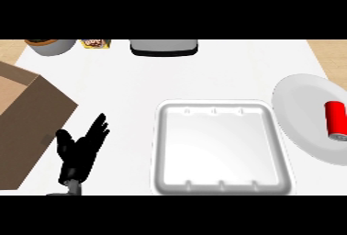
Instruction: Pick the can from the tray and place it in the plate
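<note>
A red can [335, 120] lies on its side on the white plate [304, 103] at the right edge of the view. The white tray [220, 185] sits in the middle of the counter with nothing in it. My left hand [80, 149] shows at the lower left, fingers straight and pointing up, resting open beside the brown box and well left of the tray. My right hand is out of the view.
A large brown box [27, 114] fills the left side. Along the far edge stand a grey pot [51, 46], a small yellow packet [95, 43] and a dark-rimmed grey appliance [165, 47]. Wooden counter shows past the white surface at the right.
</note>
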